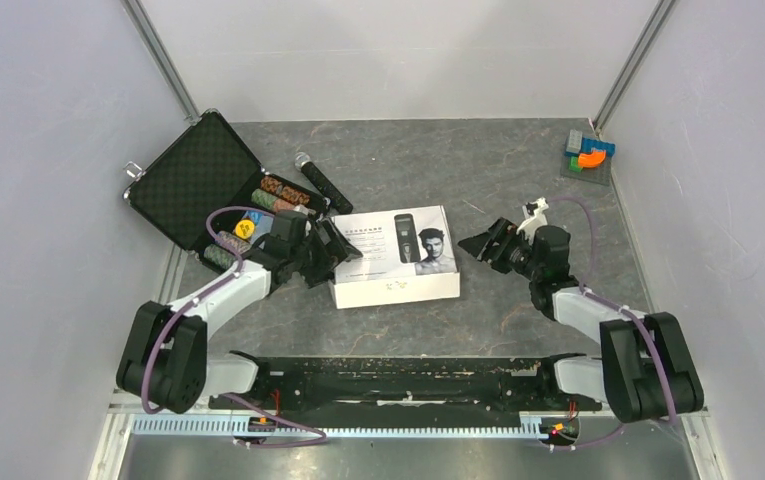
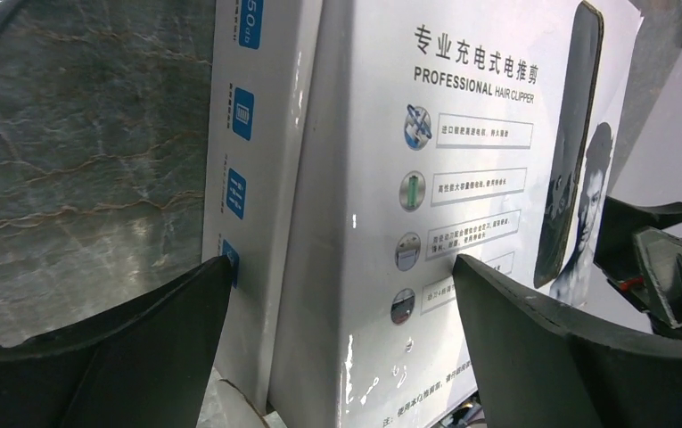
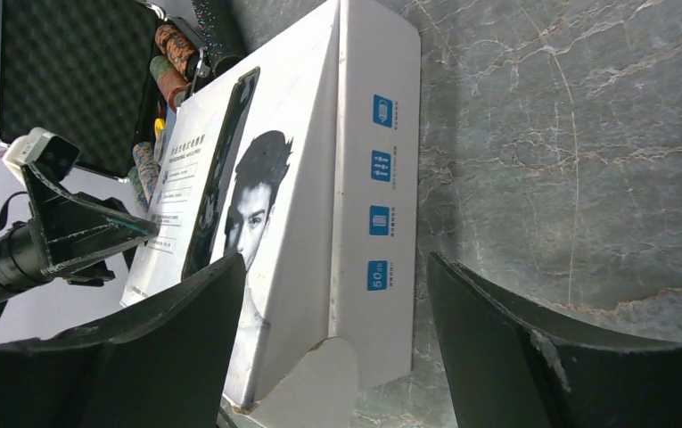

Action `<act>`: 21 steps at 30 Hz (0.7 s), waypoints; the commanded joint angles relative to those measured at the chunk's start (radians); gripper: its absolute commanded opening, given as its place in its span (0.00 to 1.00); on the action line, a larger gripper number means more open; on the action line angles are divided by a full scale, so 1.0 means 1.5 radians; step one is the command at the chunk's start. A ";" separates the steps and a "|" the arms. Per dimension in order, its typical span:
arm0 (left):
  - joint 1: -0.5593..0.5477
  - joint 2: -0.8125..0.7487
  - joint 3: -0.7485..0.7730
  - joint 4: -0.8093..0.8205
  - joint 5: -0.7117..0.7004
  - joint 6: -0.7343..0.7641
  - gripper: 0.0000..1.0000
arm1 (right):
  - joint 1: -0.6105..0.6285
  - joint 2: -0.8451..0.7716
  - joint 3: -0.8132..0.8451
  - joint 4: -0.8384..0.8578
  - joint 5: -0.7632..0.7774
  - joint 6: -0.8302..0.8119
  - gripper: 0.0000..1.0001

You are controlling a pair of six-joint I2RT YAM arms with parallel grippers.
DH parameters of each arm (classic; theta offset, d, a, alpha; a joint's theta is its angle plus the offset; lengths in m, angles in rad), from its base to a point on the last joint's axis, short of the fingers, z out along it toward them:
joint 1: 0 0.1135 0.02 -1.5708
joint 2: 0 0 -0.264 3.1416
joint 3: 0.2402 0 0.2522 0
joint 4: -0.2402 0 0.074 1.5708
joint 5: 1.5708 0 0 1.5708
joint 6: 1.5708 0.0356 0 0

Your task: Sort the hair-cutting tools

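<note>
Box (image 1: 395,257) for hair clipper, white, not fully shut, flat in middle of worktop (image 1: 518,180); contents hidden, clipper visible only as picture on lid. Left fingers (image 2: 96,357) spread wide astride its left end, contact unclear. Right fingers (image 3: 551,357) spread likewise, near right end, apart from it.
</note>
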 commanded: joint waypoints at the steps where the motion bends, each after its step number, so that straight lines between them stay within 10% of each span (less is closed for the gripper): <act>1: -0.002 0.037 -0.005 0.108 0.061 -0.071 1.00 | -0.001 0.045 0.016 0.088 -0.029 0.031 0.77; 13: 0.000 0.200 0.163 0.141 0.050 -0.028 1.00 | -0.029 0.095 0.119 0.025 -0.015 -0.093 0.74; 21: -0.005 0.094 0.086 0.129 0.006 0.054 1.00 | -0.028 -0.008 0.048 -0.029 -0.045 -0.209 0.75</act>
